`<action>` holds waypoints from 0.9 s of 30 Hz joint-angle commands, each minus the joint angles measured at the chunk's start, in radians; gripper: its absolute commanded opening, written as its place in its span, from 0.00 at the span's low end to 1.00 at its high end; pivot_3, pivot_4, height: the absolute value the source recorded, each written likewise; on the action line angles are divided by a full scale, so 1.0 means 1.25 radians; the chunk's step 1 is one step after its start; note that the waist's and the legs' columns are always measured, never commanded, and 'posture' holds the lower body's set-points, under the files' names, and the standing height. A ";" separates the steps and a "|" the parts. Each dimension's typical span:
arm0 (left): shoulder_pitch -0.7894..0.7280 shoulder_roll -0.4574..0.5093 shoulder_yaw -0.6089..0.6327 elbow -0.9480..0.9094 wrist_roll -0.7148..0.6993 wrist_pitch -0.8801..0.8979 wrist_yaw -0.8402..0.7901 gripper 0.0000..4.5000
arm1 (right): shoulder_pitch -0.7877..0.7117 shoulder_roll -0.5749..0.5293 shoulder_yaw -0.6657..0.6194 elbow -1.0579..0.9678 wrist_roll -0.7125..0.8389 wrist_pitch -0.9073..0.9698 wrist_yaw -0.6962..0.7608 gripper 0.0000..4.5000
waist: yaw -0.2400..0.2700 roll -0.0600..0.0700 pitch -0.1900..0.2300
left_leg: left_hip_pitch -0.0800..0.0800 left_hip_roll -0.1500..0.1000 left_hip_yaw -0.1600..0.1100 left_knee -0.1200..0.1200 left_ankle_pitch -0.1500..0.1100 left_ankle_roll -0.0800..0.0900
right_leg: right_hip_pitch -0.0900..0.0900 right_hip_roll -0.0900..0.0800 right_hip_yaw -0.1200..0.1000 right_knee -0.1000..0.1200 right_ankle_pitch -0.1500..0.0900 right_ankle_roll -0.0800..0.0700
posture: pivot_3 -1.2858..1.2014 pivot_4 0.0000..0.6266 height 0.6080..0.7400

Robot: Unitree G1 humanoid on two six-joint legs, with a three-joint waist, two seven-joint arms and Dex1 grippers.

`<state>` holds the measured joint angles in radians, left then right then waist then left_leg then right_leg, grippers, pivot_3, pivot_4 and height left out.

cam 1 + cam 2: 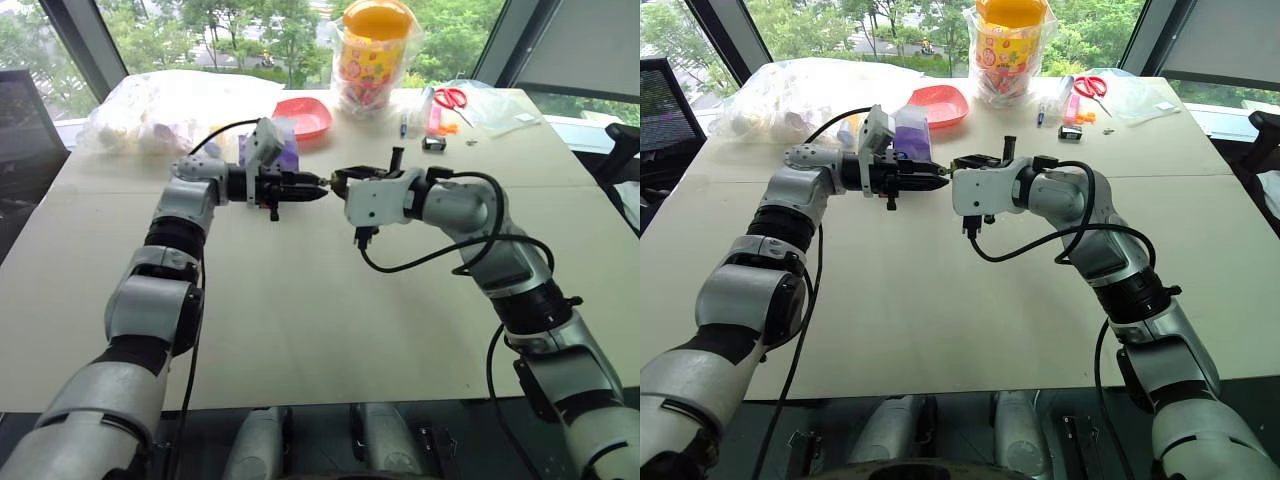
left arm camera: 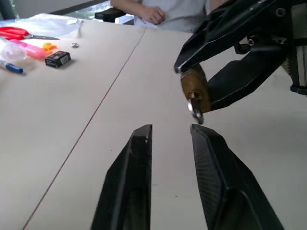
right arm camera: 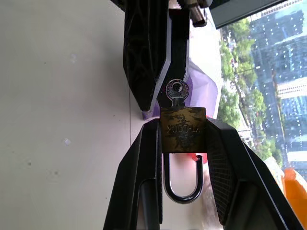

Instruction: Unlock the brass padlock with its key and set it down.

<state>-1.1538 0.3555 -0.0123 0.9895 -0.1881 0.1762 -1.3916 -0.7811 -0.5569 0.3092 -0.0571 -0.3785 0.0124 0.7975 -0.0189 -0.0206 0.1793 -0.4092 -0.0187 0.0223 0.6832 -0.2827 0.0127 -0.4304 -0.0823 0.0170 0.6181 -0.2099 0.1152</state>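
Key in the lock, left gripper just off it

Head views: right gripper (image 1: 338, 181) grasps the brass padlock (image 3: 183, 130) above the desk (image 1: 300, 330); left gripper (image 1: 318, 190) at its 9 o'clock.
Left wrist view: fingers (image 2: 132, 158) parted, the key (image 2: 195, 108) just ahead of the right one's tip.
Right wrist view: the key's long axis points at 12 o'clock, toward the left gripper, shackle at 6 o'clock.

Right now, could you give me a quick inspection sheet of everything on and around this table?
Surface: pale table, bare near the robot.
Job's things: padlock held off the table, shackle looks open; key in its keyhole.
Clutter: red dish, yellow-lidded jar, scissors, plastic bags, purple item, all at the far edge.
Grippers: right gripper shut on padlock; left gripper open, beside the key.
Cables: black cable looping off the right arm.
Surroundings: windows, trees; a person seated beyond the table.
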 commanded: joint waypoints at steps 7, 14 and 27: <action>-0.058 -0.015 0.088 -0.032 -0.109 0.212 -0.002 0.68 | -0.016 -0.006 -0.014 -0.025 -0.013 -0.022 -0.028 0.15 | 0.002 0.000 0.000 | 0.000 0.000 0.000 0.000 0.000 0.000 | 0.000 0.000 0.000 0.000 0.000 0.000 | 0.52 0.24 1.00; -0.034 -0.035 0.061 -0.070 -0.100 0.214 -0.017 0.68 | -0.019 -0.002 -0.013 -0.024 -0.019 -0.024 -0.031 0.15 | 0.001 0.000 0.000 | 0.000 0.000 0.000 0.000 0.000 0.000 | 0.000 0.000 0.000 0.000 0.000 0.000 | 0.52 0.24 1.00; -0.027 -0.048 0.057 -0.073 -0.093 0.213 -0.004 0.01 | -0.019 0.005 -0.015 -0.032 -0.023 -0.018 -0.030 0.15 | 0.001 0.000 0.000 | 0.000 0.000 0.000 0.000 0.000 0.000 | 0.000 0.000 0.000 0.000 0.000 0.000 | 0.52 0.24 1.00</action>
<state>-1.1802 0.2959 0.0609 0.9308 -0.2967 0.4543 -1.3932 -0.7852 -0.5562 0.3088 -0.0572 -0.4099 -0.0141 0.7714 -0.0172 -0.0209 0.1795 -0.4091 -0.0187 0.0223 0.6834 -0.2827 0.0126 -0.4304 -0.0824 0.0171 0.6184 -0.2098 0.1151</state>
